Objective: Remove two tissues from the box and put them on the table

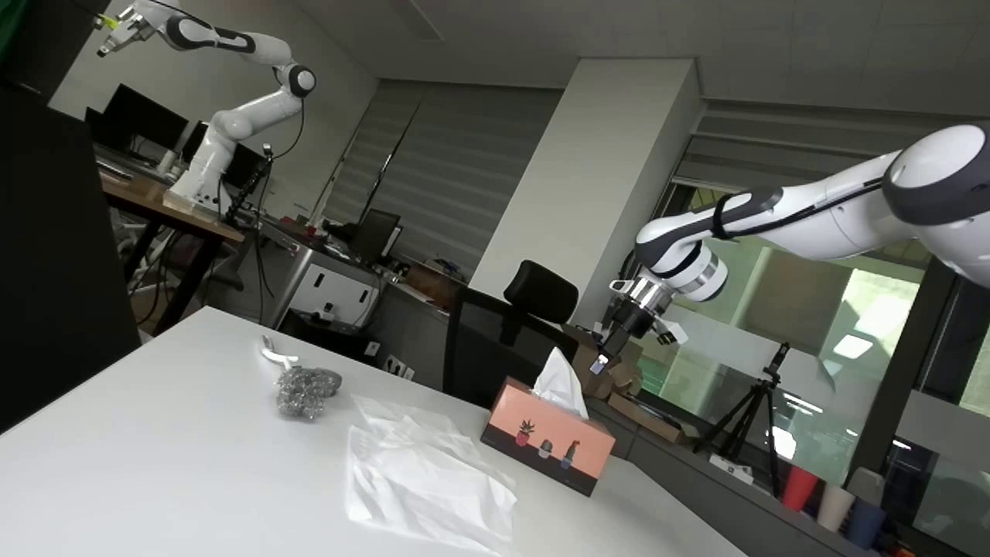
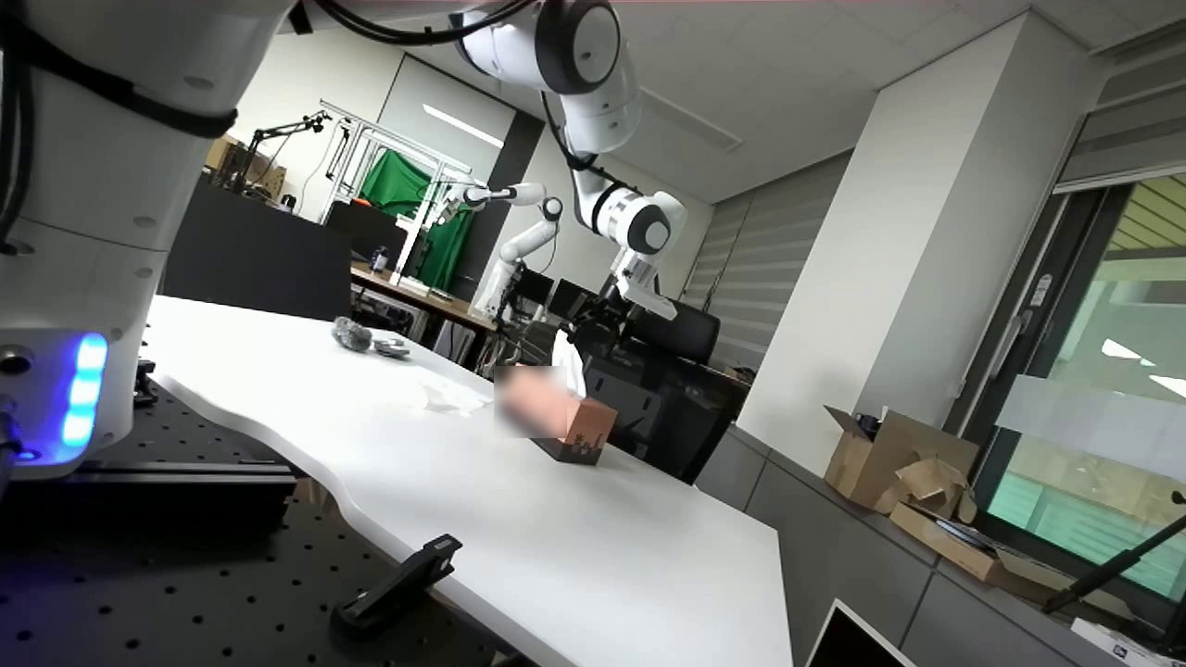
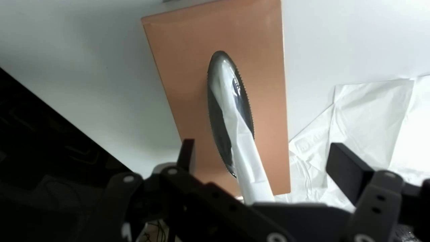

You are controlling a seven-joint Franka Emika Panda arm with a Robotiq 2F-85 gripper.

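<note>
Near one table [image 2: 482, 491] edge, the box's [image 1: 549, 433] tissue [image 3: 243, 148] shows between the gripper's [image 3: 263, 158] widely parted fingers [image 3: 347, 171] in the wrist view; they would close across the slot [image 3: 218, 127].

Tissue box [image 2: 567, 419], 1 end blurred

Both exterior views look, tilted, across the table [image 1: 193, 449] and tissue box [image 1: 549, 439]; the robot base [image 2: 51, 389] is near in an exterior view. Close above the box, the wrist view faces down, its lower left hard to read.
</note>
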